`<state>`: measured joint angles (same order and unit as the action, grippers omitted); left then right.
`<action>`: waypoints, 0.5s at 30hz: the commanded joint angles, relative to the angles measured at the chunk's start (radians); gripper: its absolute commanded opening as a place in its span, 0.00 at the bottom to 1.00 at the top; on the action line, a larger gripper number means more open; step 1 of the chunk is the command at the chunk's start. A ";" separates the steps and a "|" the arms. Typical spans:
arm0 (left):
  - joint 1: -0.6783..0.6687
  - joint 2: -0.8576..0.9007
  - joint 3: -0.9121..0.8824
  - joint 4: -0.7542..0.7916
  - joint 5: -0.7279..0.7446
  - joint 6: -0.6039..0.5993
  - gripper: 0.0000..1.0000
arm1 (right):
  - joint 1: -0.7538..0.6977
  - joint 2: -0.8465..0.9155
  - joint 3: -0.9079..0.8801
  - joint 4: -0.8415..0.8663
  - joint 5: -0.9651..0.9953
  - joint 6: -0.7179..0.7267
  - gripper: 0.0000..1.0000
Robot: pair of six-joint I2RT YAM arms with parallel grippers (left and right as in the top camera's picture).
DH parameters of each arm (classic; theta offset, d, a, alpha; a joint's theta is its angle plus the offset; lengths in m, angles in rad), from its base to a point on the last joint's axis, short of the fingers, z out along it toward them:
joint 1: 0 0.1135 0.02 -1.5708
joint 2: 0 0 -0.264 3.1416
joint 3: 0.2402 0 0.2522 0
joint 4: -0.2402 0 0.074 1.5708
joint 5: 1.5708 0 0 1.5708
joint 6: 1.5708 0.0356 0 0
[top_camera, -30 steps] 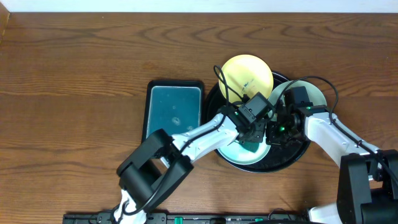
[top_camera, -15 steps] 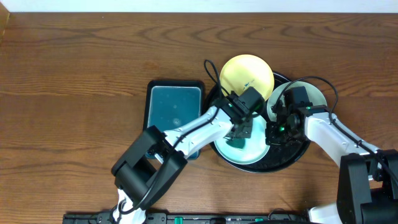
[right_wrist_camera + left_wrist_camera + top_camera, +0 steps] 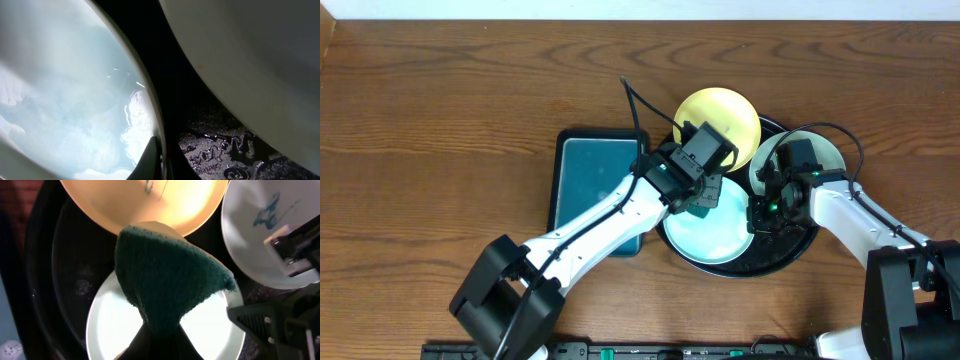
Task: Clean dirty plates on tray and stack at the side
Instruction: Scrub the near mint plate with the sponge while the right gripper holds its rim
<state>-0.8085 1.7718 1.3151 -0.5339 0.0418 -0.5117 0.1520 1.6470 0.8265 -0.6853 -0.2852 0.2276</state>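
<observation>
Wide brown wooden bench (image 3: pixel 440 100) with wavy grain, filling almost the whole view from above. Along the top edge, a thin strip of white wall (image 3: pixel 640 8). Nothing more of the room to be seen.

On the bench, right of the middle, a big round black tray (image 3: pixel 775 262) with a raised rim and three small plates inside. At the back, a pale yellow round plate (image 3: pixel 725 112) with thin blue-green marks. At the right, a smeared mint-white plate (image 3: pixel 828 150), partly under the right arm. At the front, a clean-looking mint-white plate (image 3: pixel 715 240), wet and shiny. Wet specks on the black floor of the tray too.

Just left of the black tray, a smaller teal rectangular tray (image 3: pixel 590 175), with the left arm across it.

Left end effector (image 3: pixel 708 192) clamped tight on a dark green sponge (image 3: pixel 170 280), over the spot between yellow plate and front plate. Right end effector (image 3: pixel 757 215) pinched together, one fingertip (image 3: pixel 150 160) right at the front plate's rim; rim gripped or only touched, hard to tell.
</observation>
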 commanded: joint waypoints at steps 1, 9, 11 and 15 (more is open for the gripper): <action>-0.023 0.048 0.003 0.009 0.017 -0.001 0.07 | 0.026 0.023 -0.021 -0.011 0.026 -0.004 0.01; -0.085 0.171 0.003 0.027 0.040 -0.005 0.07 | 0.026 0.023 -0.021 -0.011 0.026 -0.004 0.01; -0.087 0.194 0.003 0.023 0.037 -0.004 0.08 | 0.026 0.023 -0.021 -0.011 0.026 -0.004 0.01; -0.082 0.210 0.003 -0.011 -0.071 0.014 0.08 | 0.026 0.023 -0.021 -0.013 0.026 -0.004 0.01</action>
<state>-0.8986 1.9663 1.3151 -0.5182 0.0612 -0.5156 0.1520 1.6474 0.8265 -0.6861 -0.2852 0.2276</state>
